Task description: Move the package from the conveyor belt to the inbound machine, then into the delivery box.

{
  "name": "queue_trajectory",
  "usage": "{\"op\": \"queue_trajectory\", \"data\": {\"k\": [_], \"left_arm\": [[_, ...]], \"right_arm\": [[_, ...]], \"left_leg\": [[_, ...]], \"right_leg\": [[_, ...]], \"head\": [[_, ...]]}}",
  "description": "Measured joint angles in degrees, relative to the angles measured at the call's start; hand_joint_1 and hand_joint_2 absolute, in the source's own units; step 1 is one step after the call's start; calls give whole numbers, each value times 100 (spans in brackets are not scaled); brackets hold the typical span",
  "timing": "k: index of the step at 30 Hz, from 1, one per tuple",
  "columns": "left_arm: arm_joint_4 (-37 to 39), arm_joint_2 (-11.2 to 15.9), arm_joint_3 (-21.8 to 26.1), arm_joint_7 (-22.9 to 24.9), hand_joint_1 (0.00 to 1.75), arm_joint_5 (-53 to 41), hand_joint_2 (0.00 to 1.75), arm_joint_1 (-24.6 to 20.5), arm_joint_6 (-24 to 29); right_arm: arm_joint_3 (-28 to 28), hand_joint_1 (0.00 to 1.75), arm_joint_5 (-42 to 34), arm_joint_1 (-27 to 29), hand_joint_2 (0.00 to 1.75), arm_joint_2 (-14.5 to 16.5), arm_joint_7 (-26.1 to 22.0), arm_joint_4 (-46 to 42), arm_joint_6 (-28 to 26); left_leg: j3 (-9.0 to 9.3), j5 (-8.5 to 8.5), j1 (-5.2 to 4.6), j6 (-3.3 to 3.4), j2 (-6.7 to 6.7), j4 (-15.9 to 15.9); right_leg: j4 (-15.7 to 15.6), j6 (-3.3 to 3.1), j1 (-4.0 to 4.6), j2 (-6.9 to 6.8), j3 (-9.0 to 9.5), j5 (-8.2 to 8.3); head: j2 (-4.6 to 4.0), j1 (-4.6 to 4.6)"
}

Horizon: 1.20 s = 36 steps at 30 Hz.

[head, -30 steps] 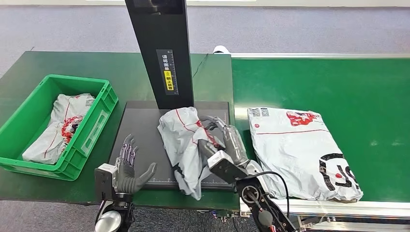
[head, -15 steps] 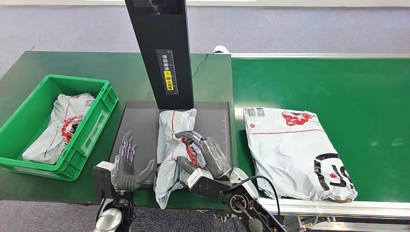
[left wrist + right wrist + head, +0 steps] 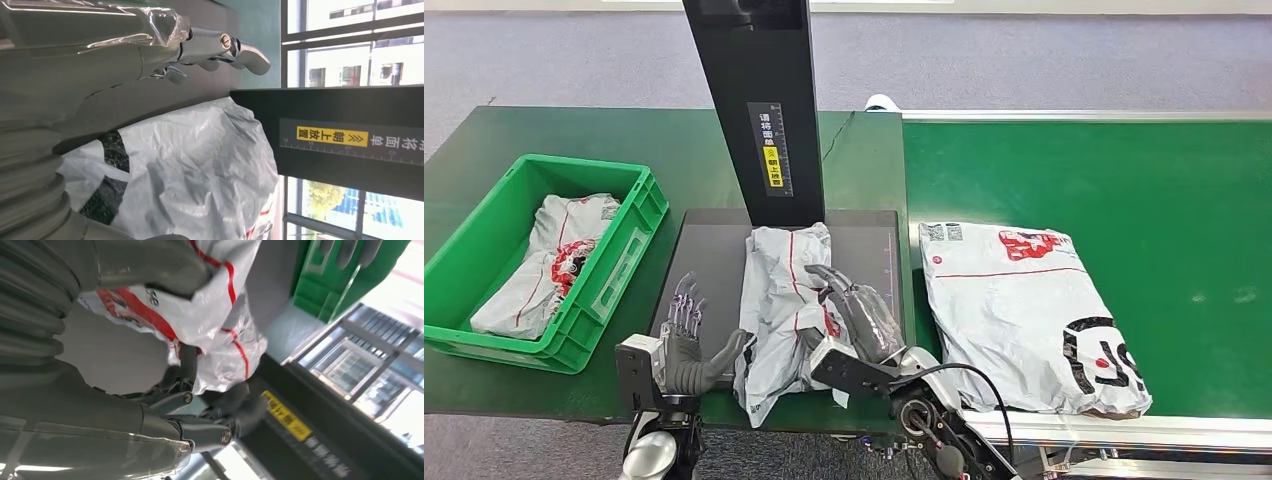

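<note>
A crumpled white package (image 3: 776,300) with red and black print lies on the black platform (image 3: 714,250) of the inbound machine, under its black column (image 3: 759,110). My right hand (image 3: 856,318) is opening at the package's right side; in the right wrist view the package is between the thumb (image 3: 150,262) and the fingers (image 3: 200,427). My left hand (image 3: 686,345) is at the platform's front left, fingers spread, thumb close to the package's left edge. The left wrist view has the package (image 3: 200,170) beside the spread fingers (image 3: 225,47).
A green delivery box (image 3: 614,270) at the left holds another white package (image 3: 544,260). A larger white package (image 3: 1024,310) lies on the green conveyor belt (image 3: 1124,170) to the right. The machine's column stands just behind the platform.
My right hand has carried the package leftward and lowered it onto the platform, toward the left hand. The large package on the belt has drifted slightly left. The left hand has barely moved.
</note>
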Motion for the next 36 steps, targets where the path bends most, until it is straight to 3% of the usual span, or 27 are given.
{"op": "queue_trajectory", "data": {"k": [6,16,25,31,36], "left_arm": [[-64,-5,11,15,0,-101,175,68,3],[-367,-8,62,-29,0,-212,175,276,92],[-844,-14,-208,-232,0,-1747,175,321,314],[-1001,-7,-389,-214,0,-2061,175,285,409],[-980,44,-696,386,0,-3405,175,-2,567]], "right_arm": [[-434,0,-690,163,175,2,-122,-20,-19],[-1378,0,-2054,838,175,-1,134,-1174,444],[-2043,0,-2510,1355,175,16,-42,-2240,363],[-2255,0,-2566,1448,175,29,-44,-2460,299],[-2441,0,-2653,1456,175,91,4,-2473,97]], "left_leg": [[-1,0,0,0,-1,0],[-2,-1,0,0,-1,0],[-2,-1,-2,0,-2,0],[1,-1,-2,0,-3,0],[1,0,-2,0,-4,0]], "right_leg": [[0,0,0,-1,-2,0],[-1,1,-1,-2,-3,-1],[-1,1,-2,-7,-2,-1],[-2,1,-3,-7,-2,-1],[-2,1,-3,-7,-1,-1]], "head": [[0,-1],[0,0],[0,1],[0,-1],[0,0]]}}
